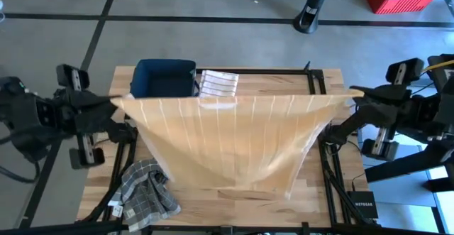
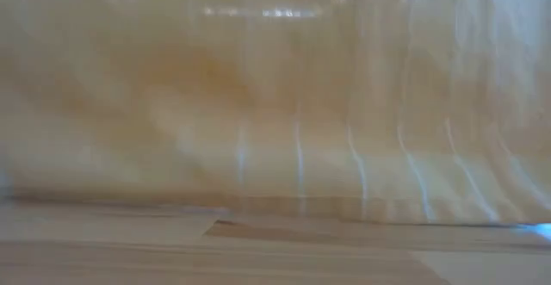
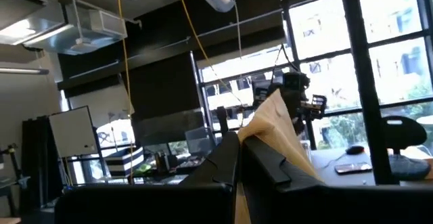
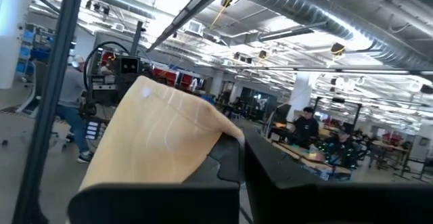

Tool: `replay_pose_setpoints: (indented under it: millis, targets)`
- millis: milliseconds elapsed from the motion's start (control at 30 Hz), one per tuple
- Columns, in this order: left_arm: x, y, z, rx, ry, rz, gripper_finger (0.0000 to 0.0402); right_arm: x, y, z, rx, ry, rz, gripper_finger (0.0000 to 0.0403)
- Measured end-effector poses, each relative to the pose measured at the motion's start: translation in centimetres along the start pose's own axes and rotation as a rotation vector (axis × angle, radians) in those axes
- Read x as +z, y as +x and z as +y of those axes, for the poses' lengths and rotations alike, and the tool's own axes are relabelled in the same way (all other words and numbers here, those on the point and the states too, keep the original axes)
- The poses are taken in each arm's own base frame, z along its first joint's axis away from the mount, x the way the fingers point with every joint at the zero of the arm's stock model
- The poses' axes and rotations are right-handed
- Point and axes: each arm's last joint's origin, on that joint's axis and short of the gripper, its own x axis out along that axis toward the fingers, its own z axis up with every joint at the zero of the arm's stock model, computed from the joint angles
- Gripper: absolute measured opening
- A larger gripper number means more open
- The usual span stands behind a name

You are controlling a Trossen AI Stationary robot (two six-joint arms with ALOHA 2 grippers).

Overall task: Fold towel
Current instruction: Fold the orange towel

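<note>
The left gripper [image 1: 115, 101] and the right gripper [image 1: 357, 93] are each pinching one upper corner of the tan towel [image 1: 234, 139], holding it stretched in the air above the wooden table [image 1: 234, 206]. Its lower edge is hanging down to the table. No fold is made yet, so I judge the folding is only beginning.

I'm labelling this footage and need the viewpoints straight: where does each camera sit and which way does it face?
High: above, looking straight down on the table; both arms show, left gripper and right gripper stretching the towel.
Low: at tabletop height, filled by the hanging towel; no arm shows.
Left wrist: past its own fingers pinching a towel corner, toward windows.
Right wrist: past its own fingers, towel corner held, toward the room.
All four views share the towel.
</note>
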Motion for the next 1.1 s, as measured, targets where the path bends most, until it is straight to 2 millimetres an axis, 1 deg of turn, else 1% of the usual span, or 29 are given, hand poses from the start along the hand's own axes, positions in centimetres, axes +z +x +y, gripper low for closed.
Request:
replay_pose_setpoints:
  millis: [100,200,267,433,533,633,767,933,1100]
  targets:
    - [0.2,0.3,0.9,0.023,-0.001,-0.014,0.0005,0.5,0.1,-0.6,-0.015,-0.007,0.012,0.0005]
    - [-0.1,0.9,1.5,0.085,0.033,0.038,0.0005,0.4,0.1,-1.3,-0.041,0.002,0.084,0.0008]
    - [-0.4,1.3,1.7,0.122,0.057,0.074,0.0005,0.3,0.4,-1.5,-0.062,0.002,0.093,0.0009]
    - [-1.6,2.5,1.7,0.211,0.145,0.165,0.0005,-0.5,1.5,-1.4,-0.109,-0.074,0.144,0.0005]
    - [-2.5,3.1,1.3,0.231,0.240,0.214,0.0005,-1.3,2.5,-1.5,-0.159,-0.131,0.197,0.0009]
    - [-3.5,3.8,1.2,0.243,0.369,0.269,0.0005,-2.3,3.9,-1.7,-0.228,-0.197,0.263,0.0012]
    - [-4.7,4.6,1.9,0.283,0.481,0.344,0.0005,-4.1,5.5,-2.5,-0.330,-0.282,0.363,0.0008]
    - [-5.9,5.0,4.2,0.348,0.531,0.414,0.0005,-6.7,6.3,-4.6,-0.431,-0.320,0.449,0.0011]
    - [-7.3,4.4,7.1,0.419,0.526,0.471,0.0005,-10.0,6.3,-6.5,-0.438,-0.298,0.521,0.0007]
